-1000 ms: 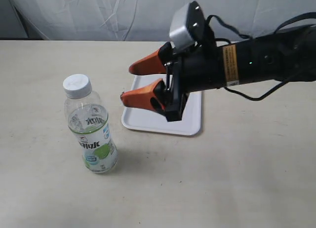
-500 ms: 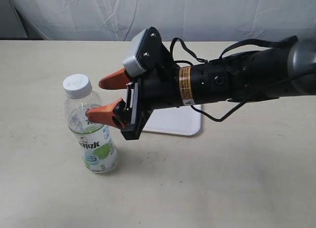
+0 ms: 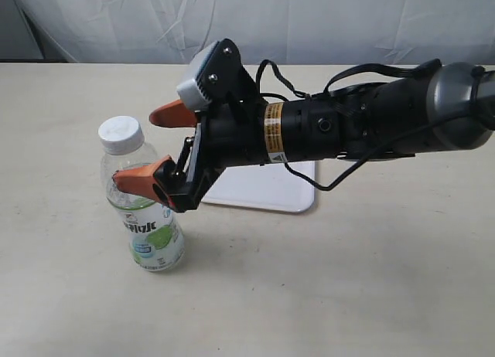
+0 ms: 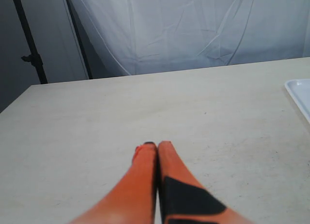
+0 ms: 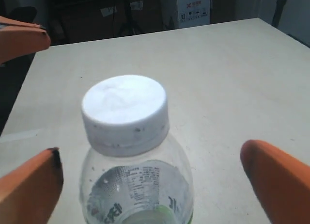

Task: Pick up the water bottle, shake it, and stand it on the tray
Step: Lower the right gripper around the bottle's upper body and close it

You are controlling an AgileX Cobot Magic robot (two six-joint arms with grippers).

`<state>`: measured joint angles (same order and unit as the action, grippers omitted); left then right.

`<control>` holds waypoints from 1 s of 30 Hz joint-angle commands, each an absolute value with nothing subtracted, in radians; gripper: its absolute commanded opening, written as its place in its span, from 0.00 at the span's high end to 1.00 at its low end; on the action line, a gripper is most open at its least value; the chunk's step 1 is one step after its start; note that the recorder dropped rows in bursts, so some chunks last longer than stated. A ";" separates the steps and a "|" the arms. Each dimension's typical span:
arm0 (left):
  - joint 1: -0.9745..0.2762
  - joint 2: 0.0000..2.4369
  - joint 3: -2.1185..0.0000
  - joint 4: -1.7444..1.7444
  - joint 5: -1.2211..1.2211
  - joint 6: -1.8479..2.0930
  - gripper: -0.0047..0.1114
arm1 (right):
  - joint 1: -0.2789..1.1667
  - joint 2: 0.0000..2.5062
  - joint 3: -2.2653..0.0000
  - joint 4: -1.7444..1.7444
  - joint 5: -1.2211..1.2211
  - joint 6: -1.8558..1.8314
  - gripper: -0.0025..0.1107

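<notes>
The water bottle (image 3: 147,218) stands upright on the table at the left, clear with a white cap (image 3: 121,134) and a green-and-white label. My right gripper (image 3: 153,147) is open, with one orange finger on each side of the bottle's shoulder. In the right wrist view the bottle (image 5: 138,185) sits between the fingertips (image 5: 273,178) with a gap on both sides. The white tray (image 3: 271,191) lies behind, half hidden by the right arm. My left gripper (image 4: 157,145) is shut and empty above bare table; the tray's corner (image 4: 300,90) shows at that view's edge.
The beige table (image 3: 348,280) stretches around the bottle and tray, with a white curtain (image 3: 116,25) behind it. An orange finger-like shape (image 5: 22,40) shows at the edge of the right wrist view, past the table's end. Dark furniture and a box stand beyond.
My right gripper has moved left from above the tray to the bottle, and its open fingers now straddle the bottle's upper part. The bottle has not moved.
</notes>
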<state>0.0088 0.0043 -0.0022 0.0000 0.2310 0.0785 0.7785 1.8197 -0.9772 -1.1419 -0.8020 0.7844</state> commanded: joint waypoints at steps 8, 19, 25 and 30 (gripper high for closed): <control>0.008 0.000 0.000 0.000 0.231 0.077 0.96 | 0.866 1.833 -0.983 -1.130 -0.757 0.757 0.09; 0.008 0.000 0.000 0.000 0.231 0.077 0.96 | 0.897 1.900 -0.983 -0.998 -0.707 0.631 0.09; 0.008 0.000 0.000 0.000 0.231 0.077 0.96 | 0.897 1.904 -0.983 -0.957 -0.760 0.631 0.09; 0.008 0.000 0.000 0.000 0.231 0.077 0.96 | 0.897 1.914 -0.983 -0.955 -0.747 0.631 0.09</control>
